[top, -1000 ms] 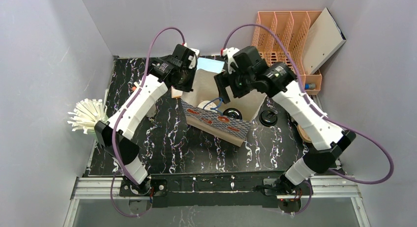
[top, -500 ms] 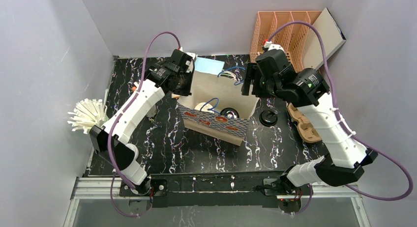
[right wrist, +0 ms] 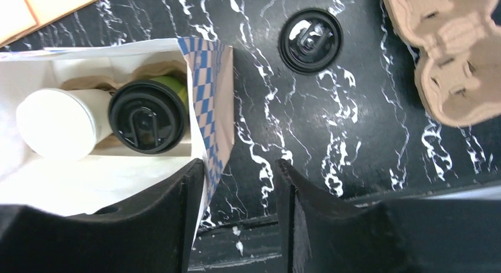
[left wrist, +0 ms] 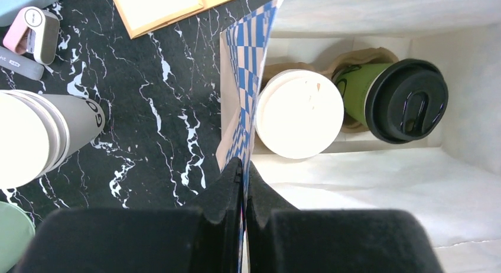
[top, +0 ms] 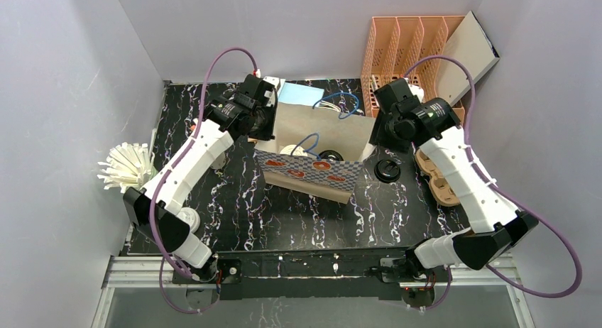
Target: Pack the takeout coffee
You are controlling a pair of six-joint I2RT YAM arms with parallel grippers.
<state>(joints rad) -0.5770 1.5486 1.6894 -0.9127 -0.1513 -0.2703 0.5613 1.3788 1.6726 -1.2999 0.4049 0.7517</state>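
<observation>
The takeout coffee (left wrist: 360, 93), a dark green cup with a black lid, stands inside the open paper bag (left wrist: 366, 184) next to a white-lidded cup (left wrist: 298, 113). It also shows in the right wrist view as the takeout coffee (right wrist: 147, 114) and from above as the takeout coffee (top: 331, 158). My left gripper (left wrist: 243, 163) is shut on the bag's blue-checked left edge (left wrist: 247, 78). My right gripper (right wrist: 239, 166) is open at the bag's right edge (right wrist: 212, 107); the checked wall lies against its left finger (right wrist: 177, 208). From above, the left gripper (top: 261, 126) and the right gripper (top: 376, 136) flank the bag (top: 312, 175).
A loose black lid (right wrist: 311, 41) lies on the marble table right of the bag. A brown cardboard cup carrier (right wrist: 455, 54) sits further right. Stacked pale cups (left wrist: 35, 137) lie left of the bag. A straw holder (top: 128, 168) stands at the left edge, an orange file rack (top: 412, 51) at the back right.
My right arm has swung from above the bag's mouth to its right edge, and its jaws have narrowed. The left gripper has stayed shut on the left edge.
</observation>
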